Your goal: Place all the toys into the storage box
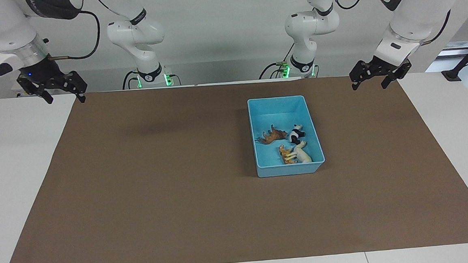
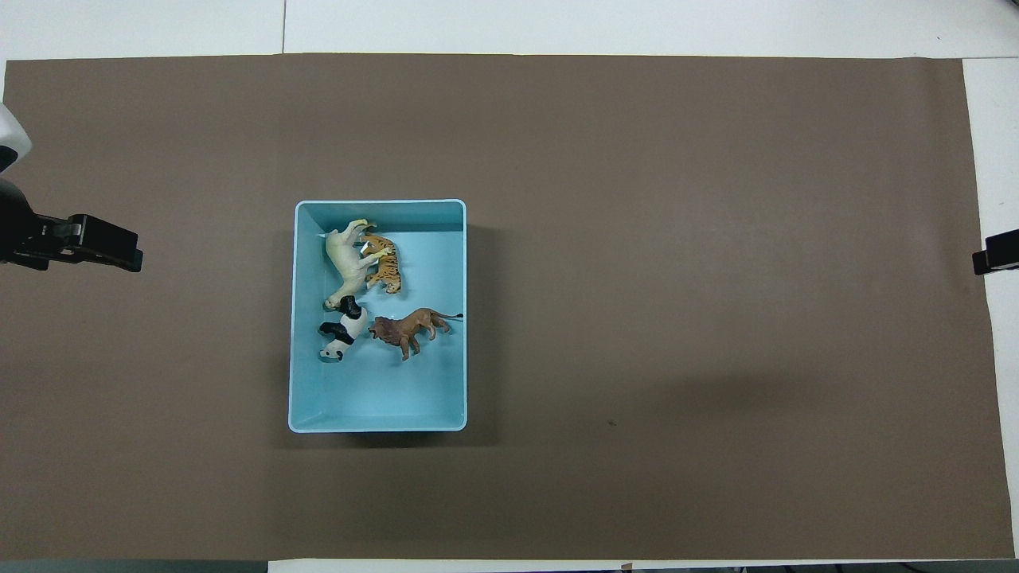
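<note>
while both arms wait, the left gripper (image 1: 380, 78) hangs with its fingers apart over the brown mat's (image 1: 160, 193) edge, well apart from the box (image 1: 289, 168); the right gripper (image 1: 54, 90) hangs likewise spread over the mat's corner at its own end. inside the box lie all four toys: the tiger (image 2: 385, 267) touching the white animal, the panda (image 2: 342, 334) and lion (image 2: 410, 328) nearer the robots. they look light, stiff and slick, best pinched across the body. the task looks finished.
</note>
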{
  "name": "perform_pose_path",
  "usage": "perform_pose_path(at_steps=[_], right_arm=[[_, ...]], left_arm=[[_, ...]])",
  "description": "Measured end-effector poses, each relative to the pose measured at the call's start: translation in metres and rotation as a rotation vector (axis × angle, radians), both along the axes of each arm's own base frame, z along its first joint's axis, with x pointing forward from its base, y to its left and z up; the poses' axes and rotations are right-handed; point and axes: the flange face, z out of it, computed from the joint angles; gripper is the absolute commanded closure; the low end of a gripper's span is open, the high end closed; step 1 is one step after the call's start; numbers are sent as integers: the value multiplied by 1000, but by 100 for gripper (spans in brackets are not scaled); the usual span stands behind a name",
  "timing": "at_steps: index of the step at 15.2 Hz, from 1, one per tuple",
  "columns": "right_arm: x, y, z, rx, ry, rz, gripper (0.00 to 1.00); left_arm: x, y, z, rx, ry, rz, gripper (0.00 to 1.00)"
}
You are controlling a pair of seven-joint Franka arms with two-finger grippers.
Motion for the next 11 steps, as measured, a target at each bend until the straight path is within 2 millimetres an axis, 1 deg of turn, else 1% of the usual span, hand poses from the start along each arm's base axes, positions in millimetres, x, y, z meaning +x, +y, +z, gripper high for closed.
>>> perform_pose_path(at_steps=[5,7,11], right_arm=[[-8,2,22,4,-10,0,0],[-10,2,25,4,-14,0,0],[-10,2,22,5,-9,0,0]], left_arm=[[0,0,0,0,0,0,0],[0,0,0,0,0,0,0],[0,0,0,0,0,0,0]])
